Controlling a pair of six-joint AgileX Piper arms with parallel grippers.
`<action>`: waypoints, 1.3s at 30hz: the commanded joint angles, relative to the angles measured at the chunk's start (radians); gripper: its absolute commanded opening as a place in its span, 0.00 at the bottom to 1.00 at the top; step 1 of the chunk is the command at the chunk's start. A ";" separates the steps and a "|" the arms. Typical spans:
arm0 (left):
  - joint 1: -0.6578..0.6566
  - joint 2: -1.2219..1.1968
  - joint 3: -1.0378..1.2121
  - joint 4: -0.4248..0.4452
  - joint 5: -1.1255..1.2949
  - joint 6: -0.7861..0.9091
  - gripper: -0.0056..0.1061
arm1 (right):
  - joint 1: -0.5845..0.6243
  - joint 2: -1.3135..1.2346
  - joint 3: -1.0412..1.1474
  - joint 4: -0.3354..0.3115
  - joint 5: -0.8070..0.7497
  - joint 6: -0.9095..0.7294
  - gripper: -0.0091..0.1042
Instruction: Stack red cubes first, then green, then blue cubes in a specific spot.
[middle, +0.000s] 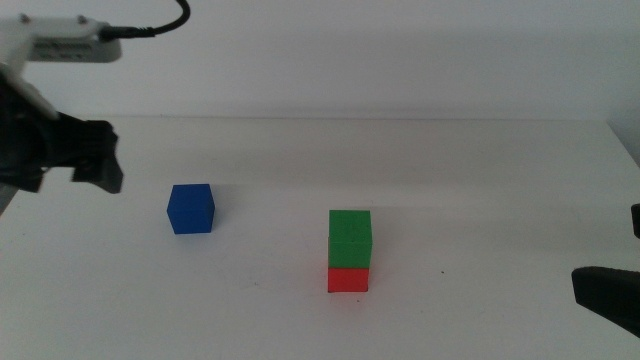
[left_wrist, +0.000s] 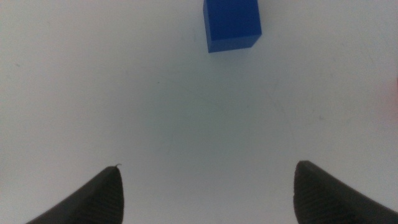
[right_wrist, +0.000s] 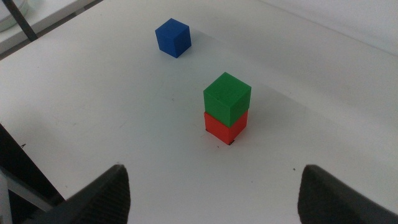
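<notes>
The blue cube (middle: 190, 208) sits alone on the white table (middle: 480, 180), off to the left of the stack and well apart from it. The green cube (middle: 350, 239) is already on the red cube (middle: 348, 279), pretty squarely. The blue one looks light, rigid and matte, so I'd guess it won't slip; pinching two opposite flat faces should do it. The left gripper (left_wrist: 205, 186) hovers near it with jaws spread wide and nothing between them. The right gripper (right_wrist: 214, 190) waits at the near right, also spread and empty. The table is smooth and plain, with plenty of free room around the stack, though I reckon a nudge would topple it
</notes>
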 joint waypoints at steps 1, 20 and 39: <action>0.000 0.062 -0.017 -0.030 -0.049 -0.057 0.89 | -0.009 -0.005 0.004 -0.006 -0.010 -0.001 0.89; -0.068 0.610 -0.362 -0.053 -0.097 -0.042 0.89 | -0.009 -0.005 0.004 -0.006 -0.010 -0.001 0.89; -0.068 0.779 -0.362 -0.073 -0.193 -0.035 0.86 | -0.009 -0.005 0.004 -0.006 -0.010 -0.001 0.89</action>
